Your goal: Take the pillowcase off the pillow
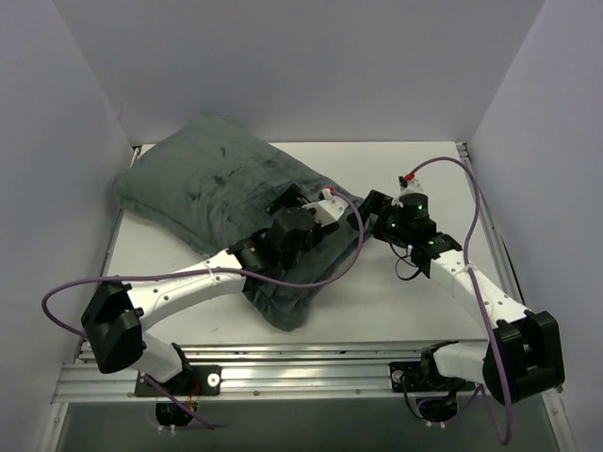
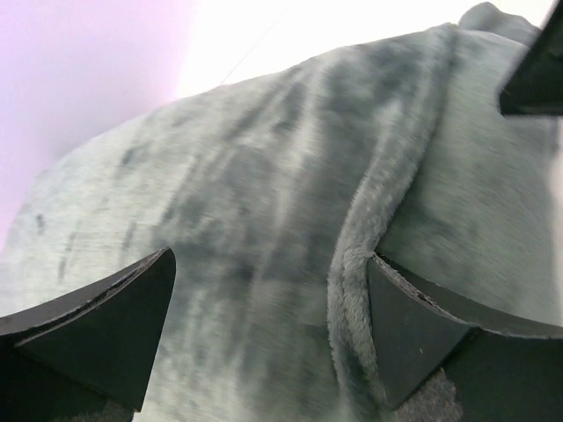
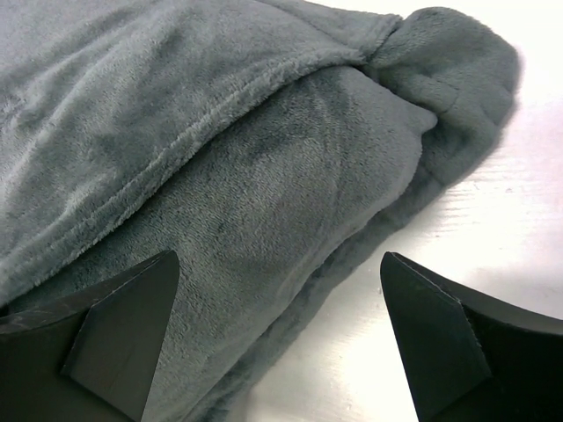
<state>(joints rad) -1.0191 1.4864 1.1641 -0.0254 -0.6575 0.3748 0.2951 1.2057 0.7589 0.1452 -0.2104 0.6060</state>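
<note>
The pillowcase (image 1: 212,188) lies plain grey-green side up, slanting from the back left toward the table's front middle. The pillow is hidden inside it. My left gripper (image 1: 316,203) hangs over the pillowcase's right end, jaws wide open. In the left wrist view the left gripper (image 2: 271,264) spans the velvety pillowcase (image 2: 246,202), and a thick hem ridge (image 2: 352,290) runs beside the right fingertip. My right gripper (image 1: 370,209) is at the cloth's right edge, open. In the right wrist view the right gripper (image 3: 281,259) straddles the pillowcase (image 3: 220,158) border and bare table.
The white table (image 1: 405,301) is walled at the back and both sides, with a metal rail along the near edge. The table surface (image 3: 493,220) shows right of the cloth. A black part (image 2: 537,79) juts in at the left wrist view's top right.
</note>
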